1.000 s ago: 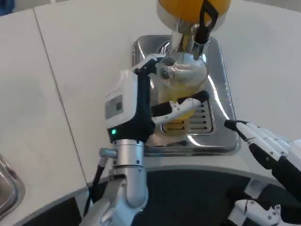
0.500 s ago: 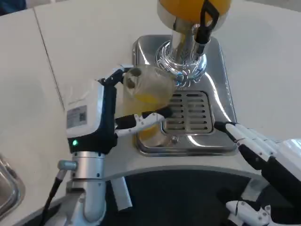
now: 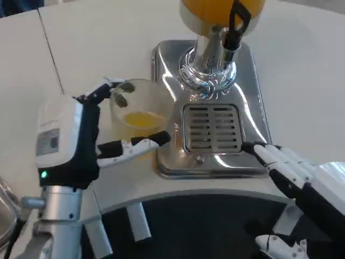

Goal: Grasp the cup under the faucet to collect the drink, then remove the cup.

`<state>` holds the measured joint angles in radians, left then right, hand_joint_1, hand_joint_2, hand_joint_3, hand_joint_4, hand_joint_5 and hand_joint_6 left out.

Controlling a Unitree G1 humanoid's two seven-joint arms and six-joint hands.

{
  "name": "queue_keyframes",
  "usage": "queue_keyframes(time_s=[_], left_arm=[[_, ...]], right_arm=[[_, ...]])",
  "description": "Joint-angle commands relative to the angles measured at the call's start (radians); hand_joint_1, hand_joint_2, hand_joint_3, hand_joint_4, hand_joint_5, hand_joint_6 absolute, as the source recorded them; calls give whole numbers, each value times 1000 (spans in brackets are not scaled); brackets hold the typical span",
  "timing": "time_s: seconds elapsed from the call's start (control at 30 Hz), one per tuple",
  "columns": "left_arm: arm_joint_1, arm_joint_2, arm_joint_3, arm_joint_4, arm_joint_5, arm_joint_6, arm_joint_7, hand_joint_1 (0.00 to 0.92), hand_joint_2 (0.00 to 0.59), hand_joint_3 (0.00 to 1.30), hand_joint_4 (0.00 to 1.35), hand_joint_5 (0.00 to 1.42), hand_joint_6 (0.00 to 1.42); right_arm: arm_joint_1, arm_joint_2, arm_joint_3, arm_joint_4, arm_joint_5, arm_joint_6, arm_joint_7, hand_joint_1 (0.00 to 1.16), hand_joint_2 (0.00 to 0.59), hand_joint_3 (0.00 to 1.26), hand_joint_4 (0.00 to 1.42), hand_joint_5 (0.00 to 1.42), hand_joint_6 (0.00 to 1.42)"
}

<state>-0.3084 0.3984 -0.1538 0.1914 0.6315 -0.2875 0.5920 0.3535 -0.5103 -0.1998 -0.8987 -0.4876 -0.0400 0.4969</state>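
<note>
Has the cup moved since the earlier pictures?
Yes. The left hand carried the cup leftward, from under the faucet to beside the metal tray.

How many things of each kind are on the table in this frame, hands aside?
Cup, clear with yellow drink, held by the left hand: 1
Drink dispenser: 1
Metal drip tray: 1
Metal tray at the left edge: 1
Total: 4

Faucet (image 3: 207,70) over bare grille (image 3: 211,128)

Clear cup (image 3: 141,108), orange drink (image 3: 141,118)
</note>
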Motion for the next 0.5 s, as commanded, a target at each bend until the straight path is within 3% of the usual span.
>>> queue_keyframes(time_s=[0.03, 0.23, 0.5], left_arm=[[65, 16, 53, -111, -48, -48, -62, 809, 0, 1137, 1008, 1416, 1424], [134, 25, 100, -224, -97, -82, -152, 809, 0, 1136, 1008, 1416, 1424], [248, 21, 168, -391, -155, -132, -258, 810, 0, 1146, 1008, 1416, 1424]], right_arm=[[0, 9, 10, -10, -37, -29, -26, 318, 441, 4, 0, 0, 70], [26, 16, 8, -14, -62, -65, -44, 323, 445, 4, 0, 0, 54], [94, 9, -45, -10, -83, -182, -73, 326, 446, 3, 0, 0, 49]])
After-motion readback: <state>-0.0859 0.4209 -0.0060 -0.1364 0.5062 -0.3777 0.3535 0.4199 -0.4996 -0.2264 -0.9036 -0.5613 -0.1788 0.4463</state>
